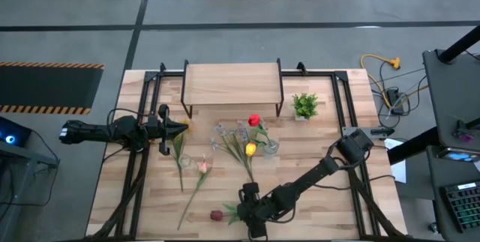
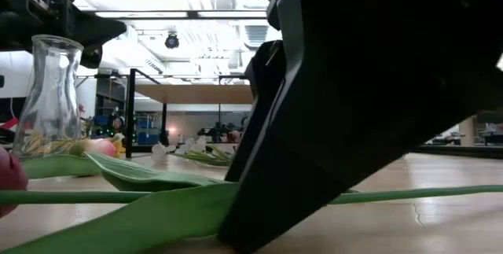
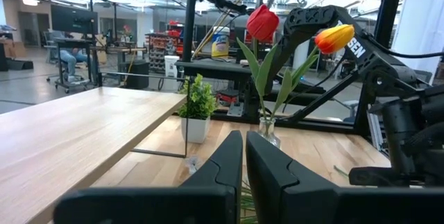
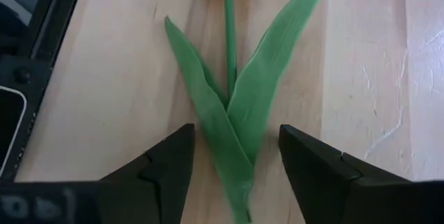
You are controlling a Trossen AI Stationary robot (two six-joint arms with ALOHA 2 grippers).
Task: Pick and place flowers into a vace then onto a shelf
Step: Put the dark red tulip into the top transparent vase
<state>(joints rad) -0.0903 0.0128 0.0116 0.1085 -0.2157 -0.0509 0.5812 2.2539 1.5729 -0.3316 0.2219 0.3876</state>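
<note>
The wooden table [image 1: 315, 189] is carrying everything, and the shelf [image 1: 233, 82] is standing at the middle of its far edge, its plank top bare. The left arm is reaching in from the table's left edge, its gripper [image 1: 182, 126] hovering just left of centre, in front of the shelf's left legs; in the left wrist view its fingers [image 3: 215, 175] are pressing together with only a thin slit between them, clenched on nothing. The right arm is stretching from the right side down to the near edge, where its gripper [image 4: 236, 165] is hanging low over a maroon flower [image 1: 217, 215] lying flat on the wood. Its fingers [image 4: 170, 161] are spread apart, released, straddling the flower's green leaves [image 4: 239, 113] without touching them.

A glass vase [image 1: 268, 146] is standing near the table's centre, holding a red flower [image 1: 254, 120] and an orange-yellow one [image 1: 250, 149]. More flowers are lying loose between the vase and the left gripper, among them a pink one [image 1: 203, 167] and pale small blossoms [image 1: 225, 133]. A small potted plant [image 1: 304, 106] is sitting just right of the shelf.
</note>
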